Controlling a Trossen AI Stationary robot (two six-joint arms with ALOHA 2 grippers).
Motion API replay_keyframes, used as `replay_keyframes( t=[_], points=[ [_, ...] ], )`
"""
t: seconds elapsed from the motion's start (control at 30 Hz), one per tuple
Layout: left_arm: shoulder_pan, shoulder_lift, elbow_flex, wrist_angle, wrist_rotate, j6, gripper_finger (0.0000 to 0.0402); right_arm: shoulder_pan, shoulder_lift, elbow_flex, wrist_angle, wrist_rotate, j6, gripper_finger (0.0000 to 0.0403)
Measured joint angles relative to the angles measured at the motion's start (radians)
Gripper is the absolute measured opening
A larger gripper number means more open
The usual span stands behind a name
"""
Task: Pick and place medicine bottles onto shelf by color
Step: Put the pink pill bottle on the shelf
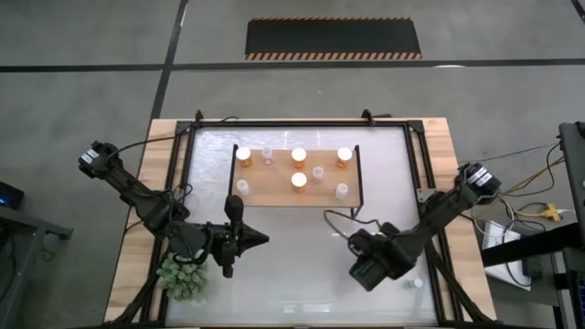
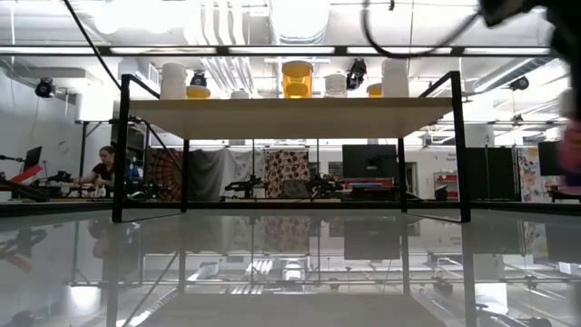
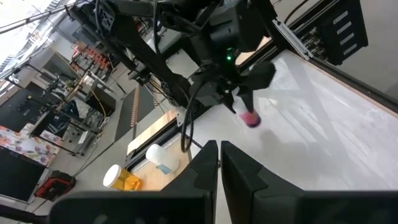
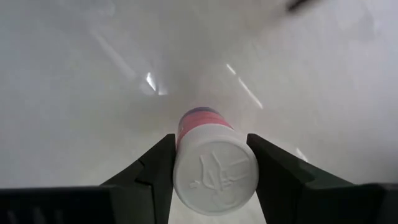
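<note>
Your right gripper (image 4: 211, 163) is clamping a small reddish-pink medicine bottle with a white cap (image 4: 214, 168) between its two dark fingers (image 4: 155, 168), the embossed cap facing the wrist camera and the pink body pointing toward the glossy white table top (image 4: 93, 74). From above, you are seeing the right gripper (image 1: 368, 260) hanging over the table's near right part, well apart from the low light-wood shelf on thin black legs (image 1: 274, 190). The left wrist view is catching the same pink bottle (image 3: 250, 118) held under the right arm's gripper, clear of the table surface.

On the shelf, orange-bodied bottles with white caps (image 1: 298, 157) are standing beside clear and white bottles (image 1: 317, 174), spread over the board in two rows. From table height, you are looking at an orange bottle (image 2: 297, 80) near the middle of the shelf (image 2: 290, 116), with white ones on either side.

Your left gripper (image 3: 219, 163) is waiting with its fingers pressed together and nothing between them, over the near left part of the table beside a green spiky plant (image 1: 186, 277). One small white bottle (image 1: 417, 283) is on the table near the front right corner.
</note>
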Motion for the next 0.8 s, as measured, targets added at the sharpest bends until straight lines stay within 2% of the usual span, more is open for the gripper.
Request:
replay_keyframes(
  t=[0.43, 0.6, 0.8],
  points=[
    [0.000, 0.000, 0.000, 0.007, 0.000, -0.002, 0.0001, -0.127, 0.254, 0.302, 0.031, 0.102, -0.430, 0.0164],
    [0.000, 0.000, -0.001, 0.007, 0.000, -0.002, 0.0001, -0.164, 0.304, 0.362, 0.068, 0.105, -0.560, 0.0164],
    [0.000, 0.000, -0.001, 0.007, 0.000, -0.004, 0.0001, -0.189, 0.311, 0.386, 0.082, 0.106, -0.611, 0.0164]
  ],
)
